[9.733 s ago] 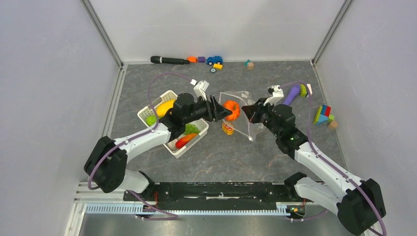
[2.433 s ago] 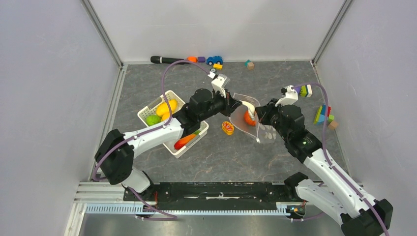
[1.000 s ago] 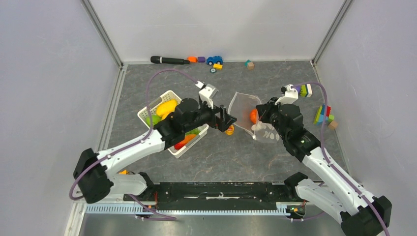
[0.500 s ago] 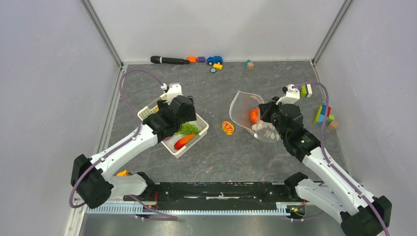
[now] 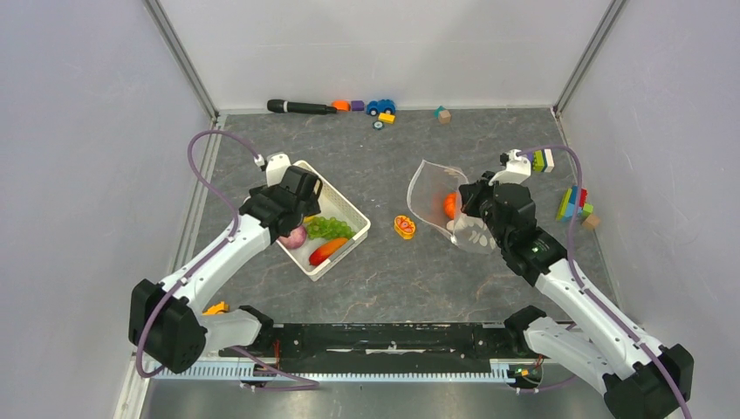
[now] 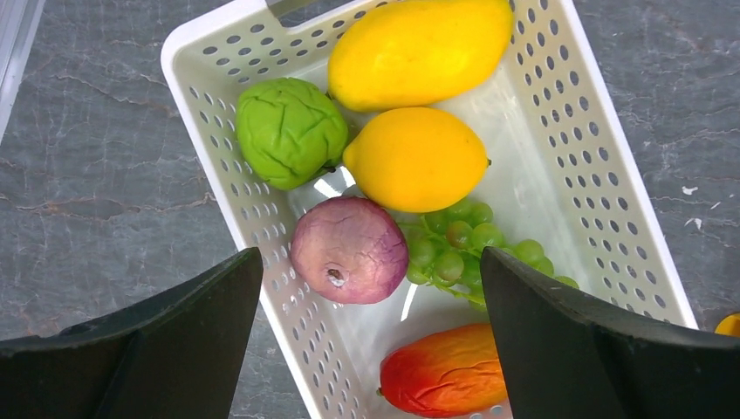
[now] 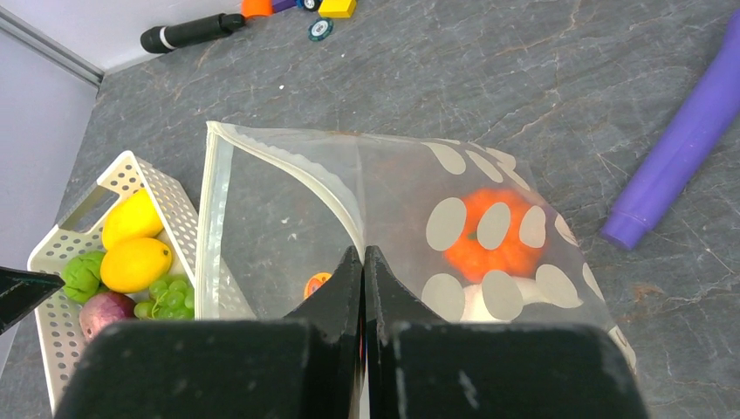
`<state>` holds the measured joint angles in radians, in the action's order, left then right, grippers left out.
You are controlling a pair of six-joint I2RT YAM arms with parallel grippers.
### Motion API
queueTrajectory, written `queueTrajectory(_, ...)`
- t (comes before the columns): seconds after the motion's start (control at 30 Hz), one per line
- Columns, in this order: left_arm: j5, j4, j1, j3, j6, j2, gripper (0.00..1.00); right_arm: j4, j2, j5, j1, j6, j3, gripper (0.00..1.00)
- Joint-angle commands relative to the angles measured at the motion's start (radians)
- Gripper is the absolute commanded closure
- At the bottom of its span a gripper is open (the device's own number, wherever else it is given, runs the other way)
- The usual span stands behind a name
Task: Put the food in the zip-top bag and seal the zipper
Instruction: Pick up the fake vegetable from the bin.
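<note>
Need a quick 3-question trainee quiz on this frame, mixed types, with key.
1. True or false: the right gripper is shut on the zip-top bag's rim.
2. Which orange-coloured food sits inside the bag?
3. The left gripper hangs open over: A white basket, B zip-top bag, C right gripper.
Key: 1 true; 2 the pumpkin; 3 A.

The bag (image 7: 288,201) is clear glossy film, the basket (image 6: 598,175) smooth perforated white plastic, the table (image 5: 419,275) matt, grey and marbled.
</note>
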<state>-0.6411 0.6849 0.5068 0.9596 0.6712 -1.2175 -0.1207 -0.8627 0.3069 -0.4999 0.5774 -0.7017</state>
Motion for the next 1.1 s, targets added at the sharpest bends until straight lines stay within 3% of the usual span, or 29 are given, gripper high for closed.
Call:
queueTrajectory(0.0,0.020,-0.004,-0.018,-0.015,0.028,-0.020,0.00,0.043,-0.013,-0.008,-0.001,-0.010,-0.030,1.00)
queueTrajectory(0.6,0.107,-0.122,-0.069,-0.065,-0.025,-0.153,0.07,0.062,-0.010,0.021,-0.002,-0.011,-0.016,1.00)
queueTrajectory(1.07,0.103,-0.066,-0.082,-0.050,0.000,-0.237,0.09,0.062,0.007,0.058,0.000,-0.019,-0.010,1.00)
